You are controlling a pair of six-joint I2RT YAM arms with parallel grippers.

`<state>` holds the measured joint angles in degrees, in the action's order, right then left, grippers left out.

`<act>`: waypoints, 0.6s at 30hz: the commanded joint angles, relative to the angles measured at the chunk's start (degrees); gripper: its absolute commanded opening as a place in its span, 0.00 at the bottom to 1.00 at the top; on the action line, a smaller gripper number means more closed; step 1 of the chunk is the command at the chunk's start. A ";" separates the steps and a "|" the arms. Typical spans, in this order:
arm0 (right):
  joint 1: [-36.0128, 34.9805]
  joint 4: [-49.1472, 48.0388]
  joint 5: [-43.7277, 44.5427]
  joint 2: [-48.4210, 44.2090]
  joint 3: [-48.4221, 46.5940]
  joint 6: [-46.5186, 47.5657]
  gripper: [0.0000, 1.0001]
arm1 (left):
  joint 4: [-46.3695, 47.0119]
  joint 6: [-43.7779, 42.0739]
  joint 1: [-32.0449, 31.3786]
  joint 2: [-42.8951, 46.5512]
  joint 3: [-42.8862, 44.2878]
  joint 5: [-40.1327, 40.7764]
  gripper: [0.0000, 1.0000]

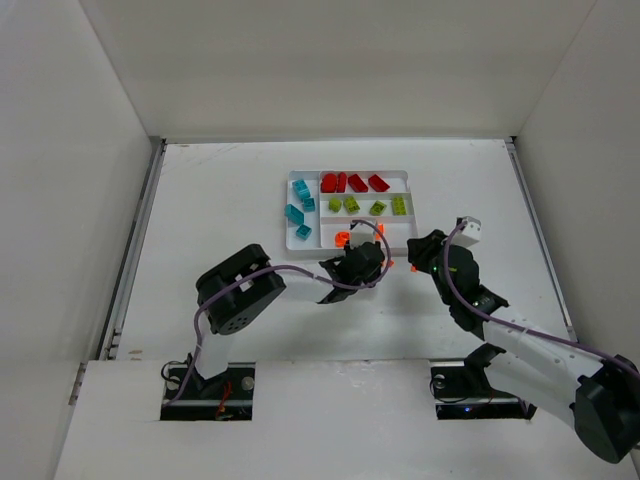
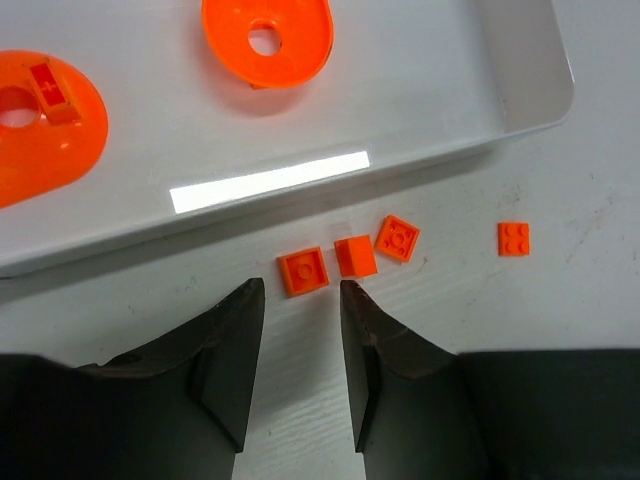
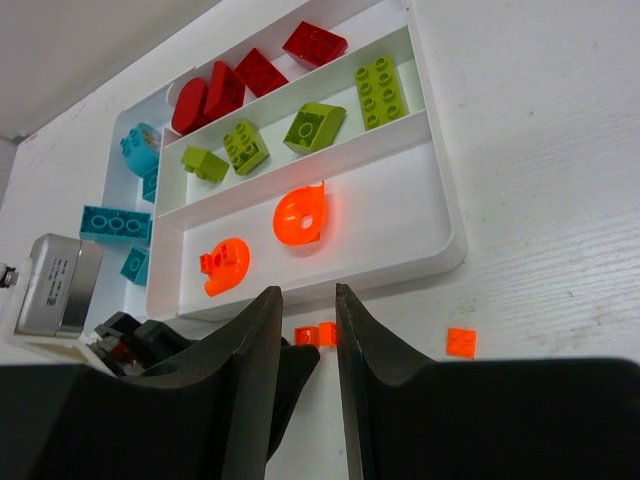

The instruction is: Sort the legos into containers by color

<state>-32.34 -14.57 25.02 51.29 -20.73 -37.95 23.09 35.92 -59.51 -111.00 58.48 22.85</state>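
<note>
The white tray holds red legos in its far long section and lime green ones in the middle. Two round orange pieces lie in the near section, teal bricks in the short left one. Several tiny orange bricks lie on the table just outside the tray's near wall. My left gripper hovers right in front of them, slightly open and empty. From the right, my right gripper points at the same bricks, jaws narrowly apart and holding nothing.
One more tiny orange brick lies apart to the right, near the tray's corner. The two gripper heads are close together in front of the tray. White walls enclose the table on three sides.
</note>
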 commanded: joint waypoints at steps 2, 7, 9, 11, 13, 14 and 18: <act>-1.01 -2.39 -0.23 -0.13 -1.42 -0.10 0.34 | 0.11 0.20 0.58 -1.85 2.87 3.60 0.33; -1.02 -2.48 -0.23 -0.13 -1.42 -0.01 0.34 | -0.76 -0.24 0.58 -2.99 3.75 5.09 0.28; -1.02 -2.48 -0.23 -0.22 -1.33 -0.10 0.34 | -1.38 -0.59 0.49 -3.26 4.10 6.06 0.25; -1.02 -2.48 -0.23 -0.22 -1.33 -0.10 0.34 | -1.82 -1.03 0.31 -3.69 4.45 6.50 0.23; -1.02 -2.57 -0.23 -0.05 -1.33 -0.02 0.36 | -2.00 -1.38 0.22 -4.31 4.89 6.59 0.21; -1.02 -2.57 -0.14 0.13 -1.33 0.07 0.37 | -2.00 -1.47 0.14 -4.57 4.98 6.68 0.20; -1.02 -2.05 -0.05 1.88 -2.03 0.42 0.43 | -2.00 -1.38 0.14 -4.32 4.19 6.68 0.13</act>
<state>-32.75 -14.63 24.86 52.05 -20.75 -37.93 23.27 35.33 -59.42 -114.80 62.41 28.34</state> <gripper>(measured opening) 0.423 0.167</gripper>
